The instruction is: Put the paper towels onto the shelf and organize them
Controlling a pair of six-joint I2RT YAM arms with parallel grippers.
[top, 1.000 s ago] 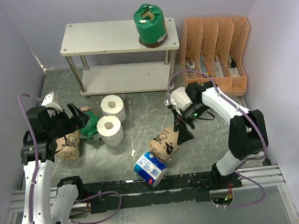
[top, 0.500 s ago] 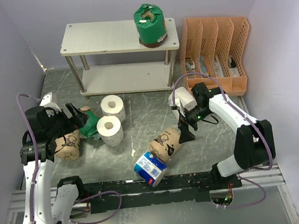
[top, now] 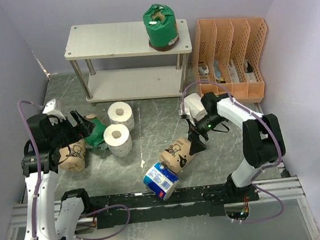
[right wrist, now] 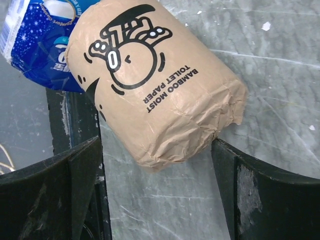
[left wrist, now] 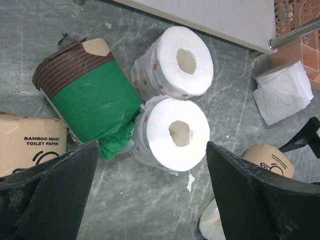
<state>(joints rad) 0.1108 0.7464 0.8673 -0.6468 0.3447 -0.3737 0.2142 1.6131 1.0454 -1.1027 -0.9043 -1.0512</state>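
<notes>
The shelf (top: 113, 42) stands at the back with one green-wrapped roll (top: 161, 26) on its top board. On the table lie two bare white rolls (top: 120, 113) (top: 117, 138), a green-wrapped roll (top: 97, 131), a tan roll (top: 73, 157), a second tan roll (top: 176, 152), a blue-and-white roll (top: 161, 180) and a third white roll (top: 195, 104). My left gripper (left wrist: 150, 200) is open and empty, held high above the table. My right gripper (right wrist: 157, 185) is open, its jaws either side of the near end of the tan roll (right wrist: 155, 85).
The orange file organizer (top: 233, 56) stands right of the shelf. The blue-and-white roll (right wrist: 35, 45) touches the tan roll and lies against the black rail (right wrist: 75, 125) at the table's near edge. Side walls close in left and right.
My right arm's elbow swung out to the right and back again; its gripper stays at the tan roll. The rolls and the left arm have not moved.
</notes>
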